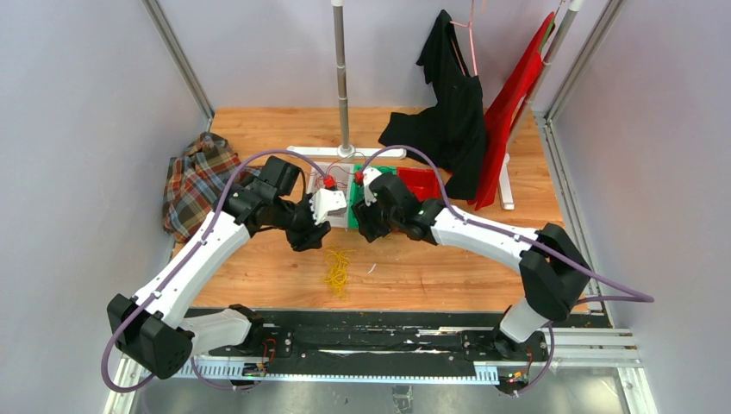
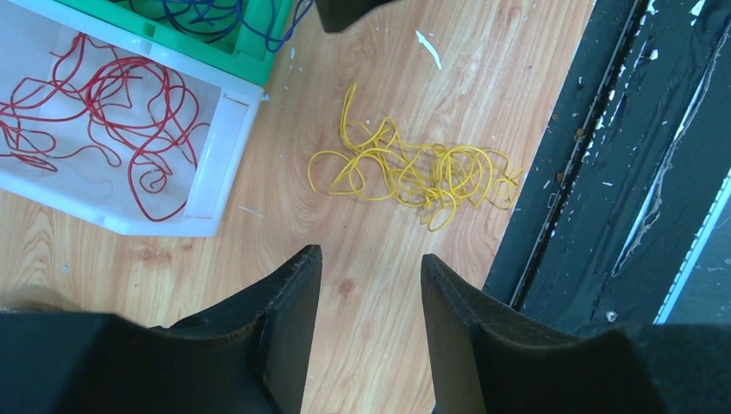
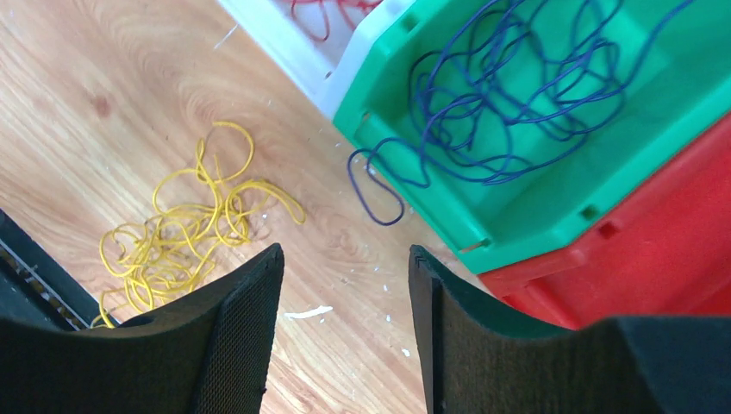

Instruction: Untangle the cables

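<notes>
A bunch of yellow cables (image 1: 338,269) (image 2: 414,168) (image 3: 177,233) lies loose on the wooden table in front of the bins. Red cables (image 2: 103,108) rest in a white bin (image 2: 220,155). Dark blue cables (image 3: 509,103) fill a green bin (image 3: 552,207), one loop hanging over its rim onto the table. My left gripper (image 2: 371,263) hovers open above bare wood, just short of the yellow bunch. Over the table by the green bin's corner, my right gripper (image 3: 345,254) is open too, nothing between its fingers.
A red bin (image 3: 655,259) sits beside the green one. A plaid cloth (image 1: 196,181) lies at the left; black (image 1: 448,112) and red (image 1: 517,103) garments hang from a rack at the back right. A metal pole (image 1: 343,78) stands behind the bins. A black rail (image 2: 603,172) borders the table's near edge.
</notes>
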Robot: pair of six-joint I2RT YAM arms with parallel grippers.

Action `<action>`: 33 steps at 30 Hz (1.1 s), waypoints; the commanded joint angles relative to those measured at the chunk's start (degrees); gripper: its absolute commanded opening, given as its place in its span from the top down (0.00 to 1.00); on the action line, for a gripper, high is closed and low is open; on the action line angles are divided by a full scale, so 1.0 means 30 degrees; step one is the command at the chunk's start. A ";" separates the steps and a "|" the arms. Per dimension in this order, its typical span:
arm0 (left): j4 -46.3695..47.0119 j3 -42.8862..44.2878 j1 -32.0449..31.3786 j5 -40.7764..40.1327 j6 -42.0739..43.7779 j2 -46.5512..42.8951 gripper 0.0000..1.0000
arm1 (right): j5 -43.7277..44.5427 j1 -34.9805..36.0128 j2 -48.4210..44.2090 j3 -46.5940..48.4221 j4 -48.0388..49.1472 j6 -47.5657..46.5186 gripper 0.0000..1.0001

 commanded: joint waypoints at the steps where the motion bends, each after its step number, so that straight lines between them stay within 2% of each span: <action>1: -0.0111 0.0152 0.0182 0.0575 0.0142 -0.0263 0.49 | 0.0354 0.0479 0.0370 -0.0248 0.0742 -0.0550 0.45; 7: -0.0647 0.0348 0.0175 0.0571 0.0312 -0.0493 0.49 | 0.1458 0.0352 0.3160 0.1864 0.0046 -0.1000 0.53; 11: -0.0799 0.0395 0.0182 0.0549 0.0498 -0.0594 0.49 | 0.1103 -0.0173 0.3994 0.2294 0.0068 -0.0853 0.60; 15: -0.0851 0.0492 0.0168 0.0649 0.0529 -0.0518 0.49 | 0.0902 -0.0482 0.4120 0.2254 0.0271 -0.0795 0.73; 21: -0.1024 0.0586 0.0179 0.0724 0.0723 -0.0533 0.49 | 0.0292 -0.0943 0.3823 0.2302 0.0492 -0.0566 0.98; 28: -0.1012 0.0350 0.0182 0.0811 0.0734 -0.0711 0.50 | 0.0676 -0.1912 0.3674 0.2966 0.0932 -0.0454 0.99; 33: -0.1005 0.0097 0.0175 0.1161 0.0767 -0.0799 0.51 | 0.1190 -0.2559 0.4996 0.4448 0.1022 -0.0868 0.99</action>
